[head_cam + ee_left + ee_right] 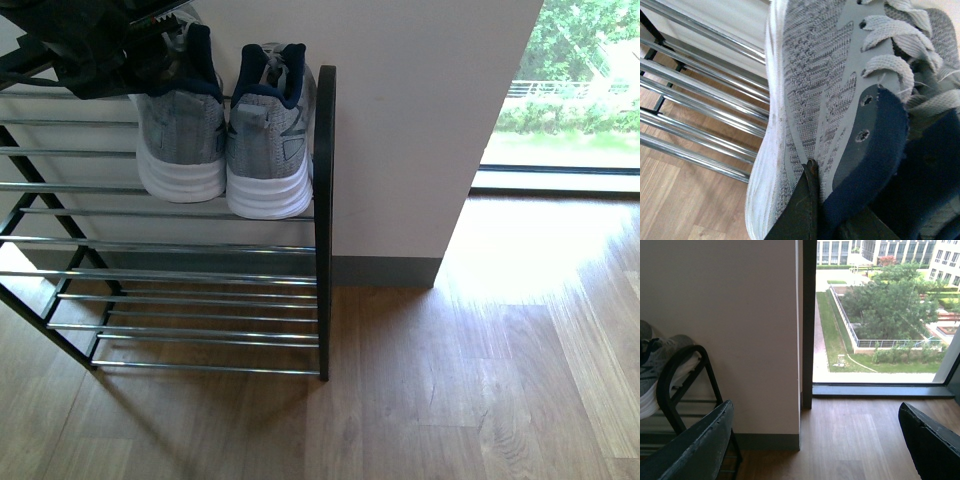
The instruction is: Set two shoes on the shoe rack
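Both grey sneakers sit on the shoe rack [325, 200], on the highest tier you can see in the front view, heels toward the cam and soles on the chrome rods. The left sneaker [180, 130] and right sneaker [270, 140] stand upright side by side, about touching. The right one is just beside the rack's black upright on the right.

Your left gripper [840, 220] hangs over the left sneaker. In the left wrist view one dark finger [802, 210] presses the knit outer side right at the navy collar. The other finger is hidden, prob. inside the shoe, so the jaws look clamped on the collar, though the view is too tight to be sure.

Your right gripper [815, 407] is well apart from the rack, off to its right. Its jaws stand wide with nothing between them — only wood floor [855, 440] and the window [880, 310] show through the gap. The rack's curved side frame and a bit of sneaker show at the edge of that view, against the pale wall [740, 315].

The lower tiers carry nothing you'd need to note — just bare rods.
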Robot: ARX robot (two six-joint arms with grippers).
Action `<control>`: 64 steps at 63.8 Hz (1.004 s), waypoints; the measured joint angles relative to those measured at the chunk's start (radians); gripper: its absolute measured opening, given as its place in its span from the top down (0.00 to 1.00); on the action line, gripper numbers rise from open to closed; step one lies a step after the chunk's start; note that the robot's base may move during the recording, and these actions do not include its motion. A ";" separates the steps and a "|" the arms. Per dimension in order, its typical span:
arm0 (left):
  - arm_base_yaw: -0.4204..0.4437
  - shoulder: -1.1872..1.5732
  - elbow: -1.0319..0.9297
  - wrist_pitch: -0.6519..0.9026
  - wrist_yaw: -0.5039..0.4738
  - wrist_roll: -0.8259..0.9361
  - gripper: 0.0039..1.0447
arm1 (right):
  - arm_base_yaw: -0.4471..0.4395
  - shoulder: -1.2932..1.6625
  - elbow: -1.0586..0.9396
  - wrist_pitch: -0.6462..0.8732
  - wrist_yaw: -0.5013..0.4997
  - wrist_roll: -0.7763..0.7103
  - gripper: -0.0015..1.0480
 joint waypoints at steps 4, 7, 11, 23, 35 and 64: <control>0.001 -0.006 -0.016 0.000 0.003 0.010 0.99 | 0.000 0.000 0.000 0.000 0.000 0.000 0.09; 0.001 -0.012 -0.024 0.002 0.009 0.011 0.99 | 0.000 0.000 0.000 0.000 0.000 0.000 0.09; 0.002 -0.018 -0.035 0.003 0.009 0.018 0.99 | 0.000 0.000 0.000 0.000 0.000 0.000 0.09; 0.005 -0.021 -0.060 0.025 0.033 0.024 0.99 | 0.000 0.000 0.000 0.000 0.000 0.000 0.09; 0.005 -0.025 -0.068 0.033 0.052 0.062 0.99 | 0.000 0.000 0.000 0.000 0.000 0.000 0.09; 0.030 0.004 -0.035 0.005 0.040 0.203 0.58 | 0.000 0.000 0.000 0.000 0.000 0.000 0.09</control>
